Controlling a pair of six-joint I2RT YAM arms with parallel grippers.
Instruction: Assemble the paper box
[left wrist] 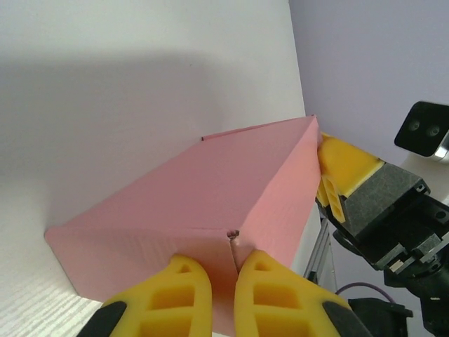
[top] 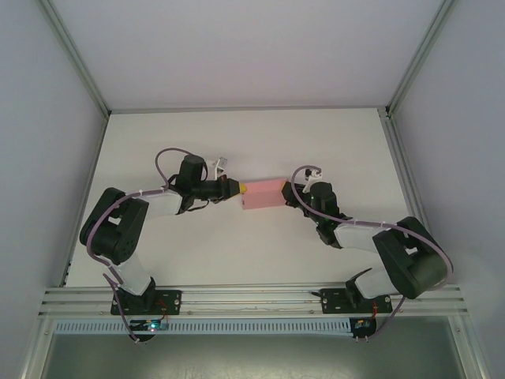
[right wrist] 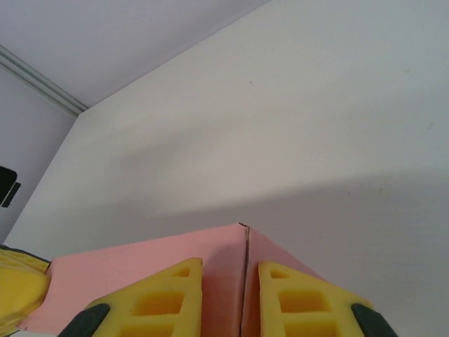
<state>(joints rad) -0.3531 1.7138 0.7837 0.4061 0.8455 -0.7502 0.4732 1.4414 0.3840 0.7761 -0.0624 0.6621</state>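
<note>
The paper box [top: 264, 193] is a small pink rectangular box lying mid-table between my two arms. My left gripper [top: 239, 189] meets its left end. In the left wrist view, the yellow fingers [left wrist: 184, 295] of my left gripper [left wrist: 223, 261] stand nearly together, pinching a thin pink flap at the corner of the box [left wrist: 210, 189]. My right gripper [top: 289, 195] holds the right end. In the right wrist view, my right gripper [right wrist: 224, 265] is shut on a pink corner edge of the box [right wrist: 140, 270], one finger on each side.
The white table [top: 237, 142] is walled by white panels at the back and sides, with aluminium posts in the corners. A metal rail [top: 252, 298] runs along the near edge by the arm bases. The right gripper's yellow and black fingers [left wrist: 347, 179] show beyond the box.
</note>
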